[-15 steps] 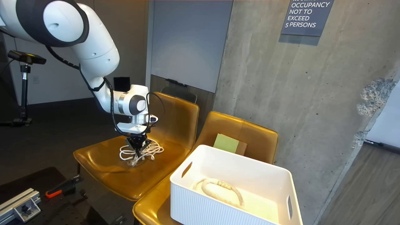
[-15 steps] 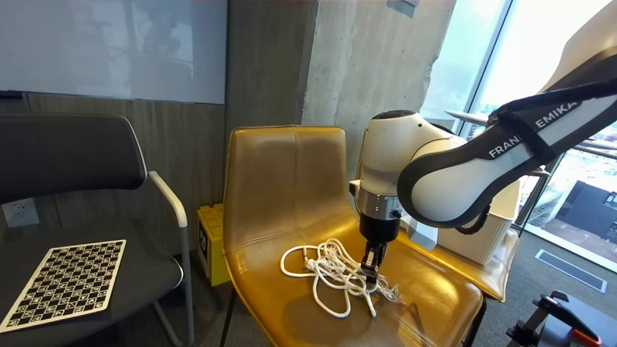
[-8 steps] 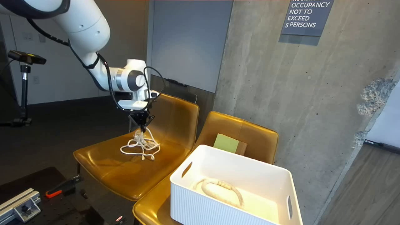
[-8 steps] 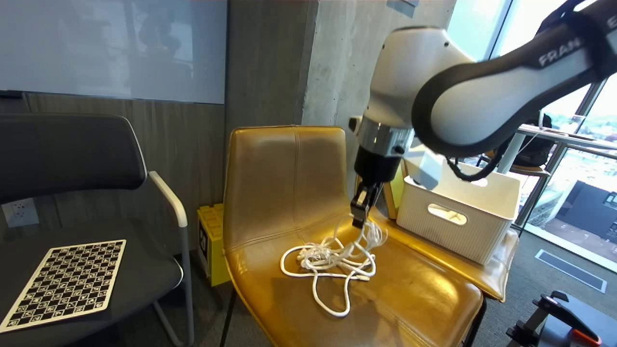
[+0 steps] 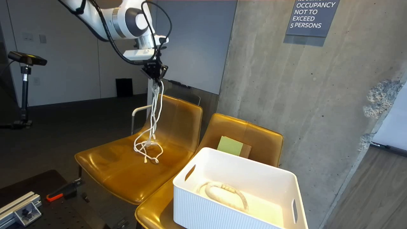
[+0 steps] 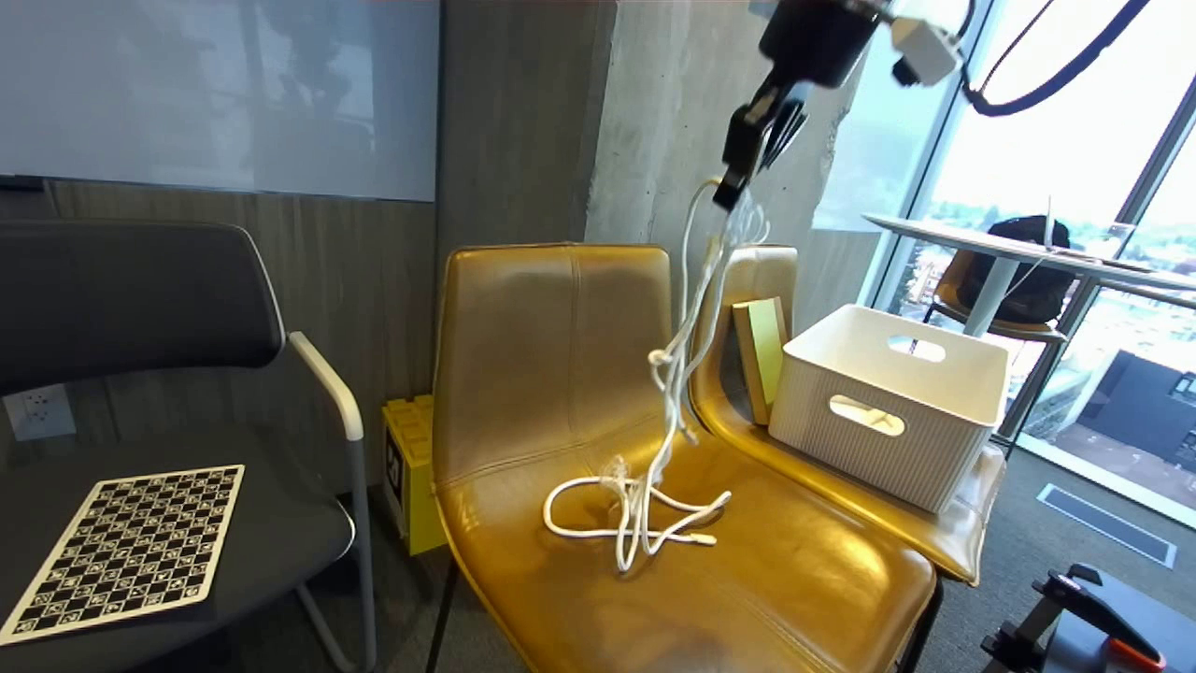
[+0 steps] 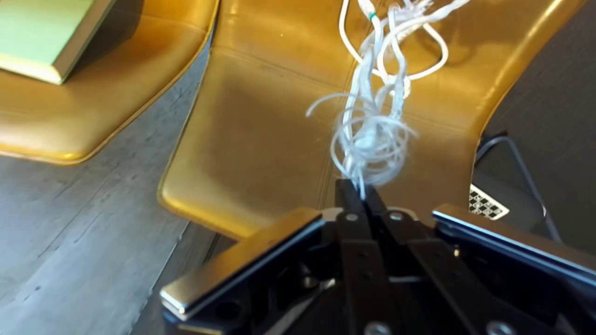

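In an exterior view, we see the gripper point(image 6: 733, 192) pinching a white rope point(image 6: 672, 408) that hangs to loose loops on a mustard chair point(image 6: 561, 346). We find a pale bin point(image 6: 869, 454) on the neighbouring chair point(image 6: 774, 268) and a checkered board point(image 6: 135, 547) lying on a black chair point(image 6: 121, 299).

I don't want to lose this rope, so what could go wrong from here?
The gripper is shut on the white rope right by its frayed strands, so it could slip out.
The rope's lower part rests on the golden-brown chair and might drag or catch at the edge.
With the rope hanging that low, a sideways move could hook it on the rim of the white ribbed bin on the neighbouring chair.
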Robot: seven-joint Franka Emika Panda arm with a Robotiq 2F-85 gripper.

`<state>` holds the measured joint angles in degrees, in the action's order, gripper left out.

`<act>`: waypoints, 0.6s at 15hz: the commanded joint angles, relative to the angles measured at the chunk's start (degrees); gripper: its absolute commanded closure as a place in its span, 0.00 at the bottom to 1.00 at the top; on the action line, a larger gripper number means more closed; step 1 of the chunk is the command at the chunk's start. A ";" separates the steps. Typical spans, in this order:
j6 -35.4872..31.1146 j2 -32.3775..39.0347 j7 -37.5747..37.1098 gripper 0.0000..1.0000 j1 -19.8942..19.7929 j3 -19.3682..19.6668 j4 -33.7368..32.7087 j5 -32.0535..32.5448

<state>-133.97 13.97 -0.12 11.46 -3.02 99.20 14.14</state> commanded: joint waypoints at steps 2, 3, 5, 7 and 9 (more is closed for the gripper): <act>7.58 -9.20 0.31 0.99 -1.63 -0.74 -3.31 0.22; 9.01 -10.40 0.22 0.99 -1.80 -0.93 -4.51 0.37; 11.14 -12.51 0.07 0.99 -2.06 -1.26 -6.56 0.54; 12.67 -13.99 0.31 0.99 -2.27 -1.55 -8.25 -0.07; 13.39 -14.67 0.09 0.99 -2.41 -1.83 -9.18 0.27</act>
<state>-122.61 0.07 -0.03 10.25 -3.55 91.89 14.13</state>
